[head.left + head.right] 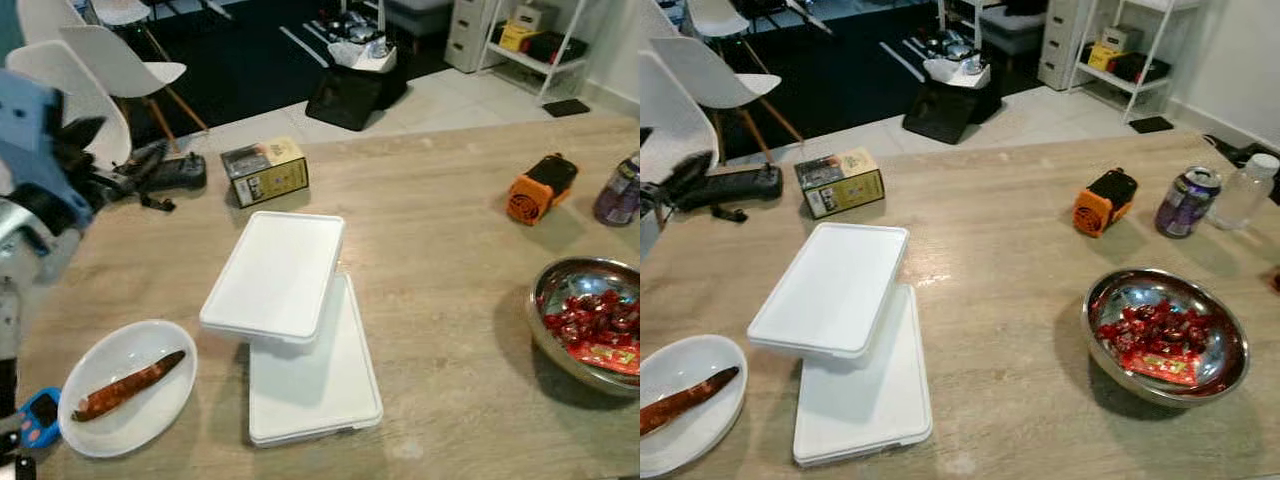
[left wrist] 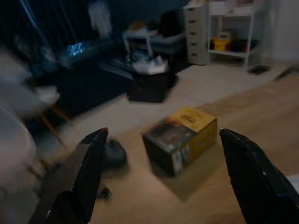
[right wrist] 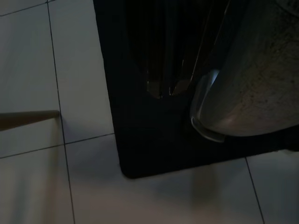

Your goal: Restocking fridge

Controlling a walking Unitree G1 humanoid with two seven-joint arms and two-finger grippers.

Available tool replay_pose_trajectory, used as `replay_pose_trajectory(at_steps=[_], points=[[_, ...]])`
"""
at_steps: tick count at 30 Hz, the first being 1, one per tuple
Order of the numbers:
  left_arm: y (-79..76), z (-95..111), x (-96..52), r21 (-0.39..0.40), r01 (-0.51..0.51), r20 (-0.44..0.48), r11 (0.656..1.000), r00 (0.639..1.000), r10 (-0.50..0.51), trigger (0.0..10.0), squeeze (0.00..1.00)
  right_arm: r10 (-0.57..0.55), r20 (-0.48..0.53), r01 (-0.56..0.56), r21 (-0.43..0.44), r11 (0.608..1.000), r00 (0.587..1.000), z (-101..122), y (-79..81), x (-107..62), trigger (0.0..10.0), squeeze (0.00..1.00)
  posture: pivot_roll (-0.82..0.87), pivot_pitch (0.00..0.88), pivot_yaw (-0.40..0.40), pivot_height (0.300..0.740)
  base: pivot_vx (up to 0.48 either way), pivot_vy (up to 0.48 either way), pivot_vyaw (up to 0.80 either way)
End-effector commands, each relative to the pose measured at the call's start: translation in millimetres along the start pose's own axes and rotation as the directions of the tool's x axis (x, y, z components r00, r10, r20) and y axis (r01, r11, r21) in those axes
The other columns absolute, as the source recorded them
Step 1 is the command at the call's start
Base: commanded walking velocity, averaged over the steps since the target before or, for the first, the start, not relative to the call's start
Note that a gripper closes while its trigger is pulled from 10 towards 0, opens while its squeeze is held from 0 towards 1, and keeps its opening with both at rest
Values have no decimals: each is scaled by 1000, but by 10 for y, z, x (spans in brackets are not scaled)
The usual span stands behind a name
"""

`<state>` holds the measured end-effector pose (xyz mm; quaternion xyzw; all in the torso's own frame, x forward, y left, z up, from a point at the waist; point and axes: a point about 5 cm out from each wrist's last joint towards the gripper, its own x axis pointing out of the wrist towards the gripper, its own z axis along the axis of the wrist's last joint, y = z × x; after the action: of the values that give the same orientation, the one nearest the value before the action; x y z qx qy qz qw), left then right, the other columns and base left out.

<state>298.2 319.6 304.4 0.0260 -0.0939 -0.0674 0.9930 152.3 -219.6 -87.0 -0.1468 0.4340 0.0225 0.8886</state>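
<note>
A Unitree G1 stands at a wooden table [image 1: 1040, 230] laid with food to be put away, its left claw [image 2: 163, 182] raised over the table's far left corner with both black fingers spread wide and nothing between them. Seen along those fingers, a small yellow-and-black carton [image 1: 264, 170] lies straight ahead, so it looks like the likeliest first pick, though that is a guess. The right arm appears to hang idle at the robot's side; its wrist camera looks down at floor tiles and a dark mat [image 3: 140, 93], and whether the right claw is spread or pressed together cannot be told. At the centre of the table, two white lidded containers [image 1: 835, 290] are stacked askew, the upper one resting tilted across the lower, probably set down loosely for carrying. Near the front left edge a white oval dish [image 1: 130, 390] holds a single reddish sausage-like piece [image 1: 125, 385]. To the right sit a steel bowl of red-wrapped sweets [image 1: 1165, 335], an orange-and-black gadget [image 1: 1105, 200], a purple drink can [image 1: 1185, 202] and a clear bottle [image 1: 1245, 190], the last two close together. A black handheld device [image 1: 725, 185] lies just beside the carton, near enough to crowd an approach from the left. No fridge is visible from here.
</note>
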Motion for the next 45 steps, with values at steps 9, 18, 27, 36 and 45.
replay_pose_trajectory(at_steps=[9,18,27,36,45], points=[[183,-410,1,-581,-88,-160,809,987,-7,10000,0,-1,-13,1,-9,1000,1000,-39,-33,-12,10000,0,70,111,41,740,0,0,0],[-223,-754,-231,-686,84,-206,723,930,-304,10000,0,3,-14,-4,-13,1000,1000,-49,-28,-17,10000,0,68,121,37,740,0,0,0],[-390,-962,-310,-740,98,-254,665,875,-412,10000,0,8,-5,-8,-15,1000,1000,-17,-22,-6,10000,0,57,125,33,740,0,0,0],[-504,-1143,-307,-784,71,-248,617,875,-416,10000,0,7,-2,-7,-22,1000,1000,-15,-45,-7,10000,0,43,128,28,740,0,0,0],[-734,-1290,-213,-832,88,-214,547,859,-464,10000,0,7,15,-6,-26,1000,1000,18,-76,-2,10000,0,14,143,16,740,0,0,0]])
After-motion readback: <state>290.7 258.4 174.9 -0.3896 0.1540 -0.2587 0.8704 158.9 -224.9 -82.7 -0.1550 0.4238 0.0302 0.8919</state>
